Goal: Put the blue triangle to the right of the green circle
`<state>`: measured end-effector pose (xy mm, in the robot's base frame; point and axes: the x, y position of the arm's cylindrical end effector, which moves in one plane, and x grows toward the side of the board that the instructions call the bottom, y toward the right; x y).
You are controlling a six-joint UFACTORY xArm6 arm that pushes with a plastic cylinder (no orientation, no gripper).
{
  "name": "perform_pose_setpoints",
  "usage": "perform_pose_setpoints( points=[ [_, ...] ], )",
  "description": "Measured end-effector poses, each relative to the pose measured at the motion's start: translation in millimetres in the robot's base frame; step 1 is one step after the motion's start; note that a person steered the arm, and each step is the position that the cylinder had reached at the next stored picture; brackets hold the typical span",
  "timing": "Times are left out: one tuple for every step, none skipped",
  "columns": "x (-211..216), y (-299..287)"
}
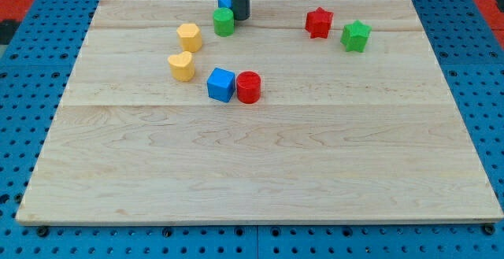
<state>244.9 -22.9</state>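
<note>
Clearly unfinished: near the board's top edge, the blue triangle [224, 1] peeks behind the green circle [224, 21], not right of it. My tip [240, 18], a bare rod holding nothing, stands just beside both.

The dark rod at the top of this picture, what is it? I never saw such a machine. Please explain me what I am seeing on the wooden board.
The rod is the end of a robot arm. It has no hand; my tip only slides over the wooden board and pushes blocks. One camera looks down at the board.

My tip stands at the view's top, just right of the green circle. A blue block, mostly hidden, lies behind them. Nearby are a yellow hexagon, a yellow heart, a blue cube touching a red cylinder, and further right a red star and green star. Nothing is held.
</note>
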Motion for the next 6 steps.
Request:
perform_pose_setpoints(
  points=[
    [-1, 16],
    [-25, 62],
    [-52, 22],
    [-50, -55],
    [-49, -90],
    [-39, -95]
  ],
)
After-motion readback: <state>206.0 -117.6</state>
